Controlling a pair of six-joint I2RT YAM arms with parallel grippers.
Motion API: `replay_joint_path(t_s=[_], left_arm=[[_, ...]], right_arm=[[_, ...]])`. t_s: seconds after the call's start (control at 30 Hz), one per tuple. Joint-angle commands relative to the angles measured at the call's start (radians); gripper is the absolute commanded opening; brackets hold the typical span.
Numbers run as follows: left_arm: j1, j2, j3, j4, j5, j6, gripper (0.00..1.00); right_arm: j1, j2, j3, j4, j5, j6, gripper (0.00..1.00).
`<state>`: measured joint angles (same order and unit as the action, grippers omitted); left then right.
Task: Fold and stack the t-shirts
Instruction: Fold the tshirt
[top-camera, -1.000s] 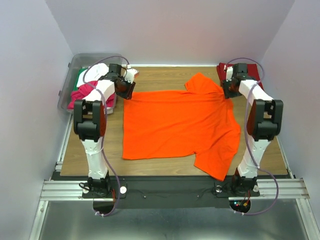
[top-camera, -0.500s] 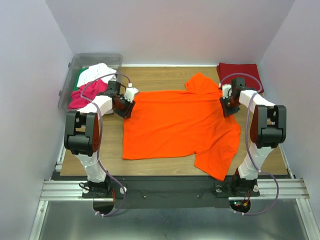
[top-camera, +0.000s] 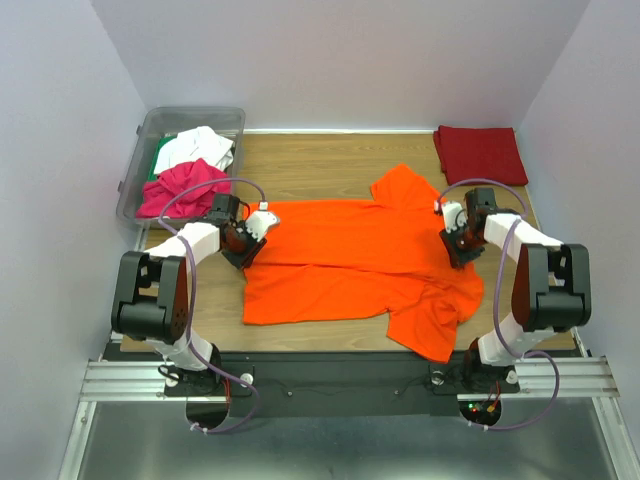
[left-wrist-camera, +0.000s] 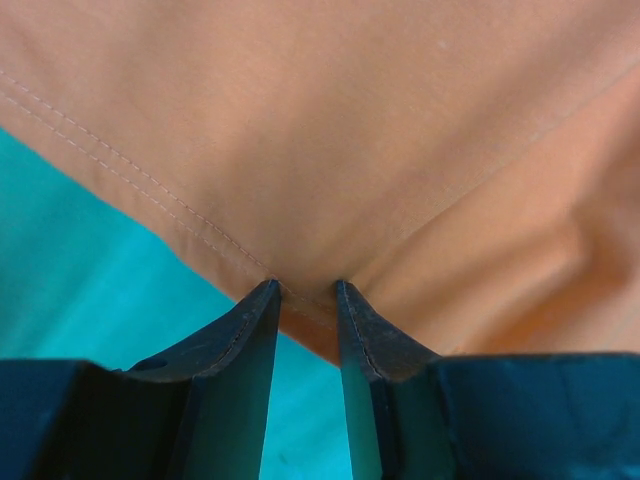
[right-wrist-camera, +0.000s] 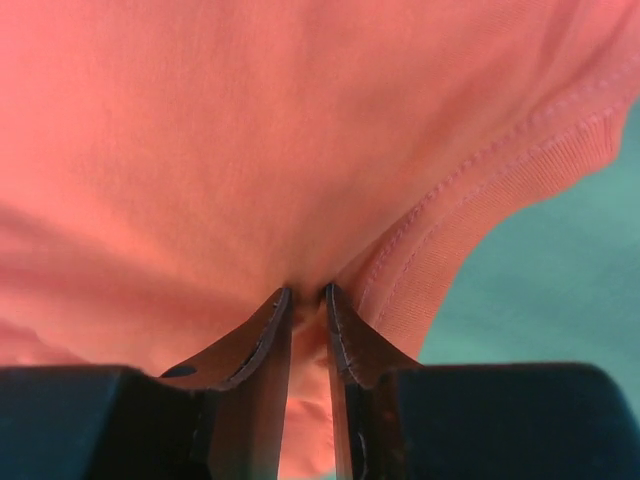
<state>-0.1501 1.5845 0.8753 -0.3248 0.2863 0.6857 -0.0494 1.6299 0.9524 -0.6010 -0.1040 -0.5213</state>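
While the left gripper (left-wrist-camera: 305, 290) and right gripper (right-wrist-camera: 307, 295) each pinch the orange t-shirt (top-camera: 350, 270), jaws nearly shut on its cloth, the first lengthwise fold is in hand, judged. Shirt lies just right of the bin (top-camera: 195, 112), nearer than it. Next: release the shirt where it lies, then move both grippers back.

Robotics lab cell: pale walls (top-camera: 330, 60) box in a wooden bench (top-camera: 320, 160), robot arms (top-camera: 150, 300) bolted to aluminium rails (top-camera: 330, 378).
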Motion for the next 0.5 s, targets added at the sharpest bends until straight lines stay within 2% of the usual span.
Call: replay_joint_path(t_s=[0.0,0.07,0.17,0.3,0.47], left_arm=[[0.0,-0.098,-0.038,-0.223,0.002,0.087,0.41],[0.0,-0.132,-0.01,-0.253,0.016,0.095,0.43],[0.004,-0.139,0.143,-0.276,0.04,0.074,0.47],[0.007,-0.055,0.301,-0.237,0.079,-0.001,0.54],[0.017,0.072,0.467,-0.178,0.074,-0.067,0.62]], right_arm=[[-0.001,-0.088,-0.055,-0.19,-0.009,-0.072,0.28],[-0.003,-0.134,-0.015,-0.203,-0.023,-0.052,0.3],[-0.007,-0.142,0.144,-0.209,-0.077,0.006,0.37],[-0.007,0.046,0.446,-0.198,-0.112,0.082,0.39],[-0.009,0.264,0.689,-0.175,-0.112,0.165,0.39]])
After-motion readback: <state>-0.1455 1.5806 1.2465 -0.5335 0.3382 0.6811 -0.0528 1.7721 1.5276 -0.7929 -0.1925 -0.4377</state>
